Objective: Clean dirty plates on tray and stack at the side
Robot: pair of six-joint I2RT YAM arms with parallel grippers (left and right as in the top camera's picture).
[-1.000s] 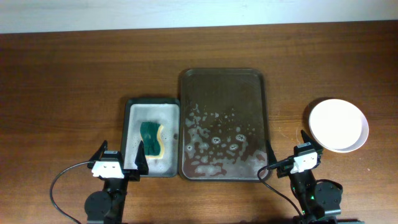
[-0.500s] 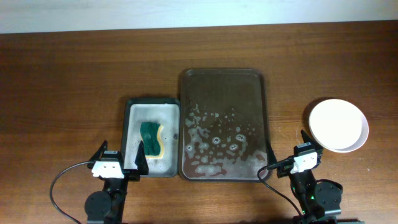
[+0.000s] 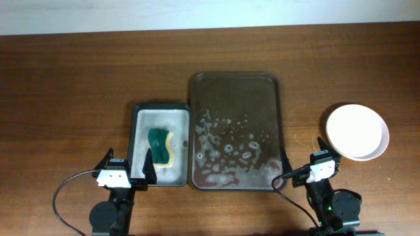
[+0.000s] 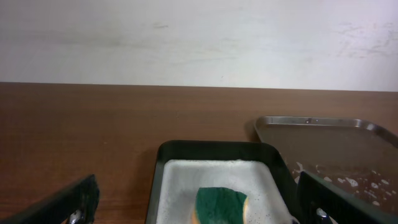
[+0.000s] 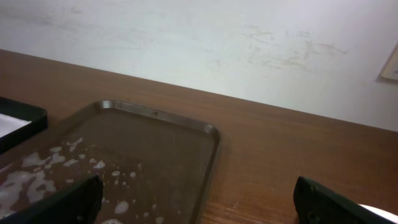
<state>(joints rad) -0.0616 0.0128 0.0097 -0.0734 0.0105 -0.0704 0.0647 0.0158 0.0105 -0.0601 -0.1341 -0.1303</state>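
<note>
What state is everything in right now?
Plates: clean, white, on the table right of the tray; count not visible.
Tray: no plates on it, wet with suds.
Sponge: lying in the small tray.
Small tray: foamy inside.
Left gripper: open, holding nothing.
Right gripper: open, holding nothing.

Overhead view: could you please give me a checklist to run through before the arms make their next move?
1. Large dark brown rectangular tray free of plates: ok, only suds on it.
2. Round white plates set at the side, on the table right of the tray: ok.
3. Top plate clean: ok, no smears show.
4. All three in the stack: cannot tell from above.
5. Green-and-yellow sponge lying in the small grey tray: ok.
6. Left gripper and right gripper open, empty: ok.
</note>
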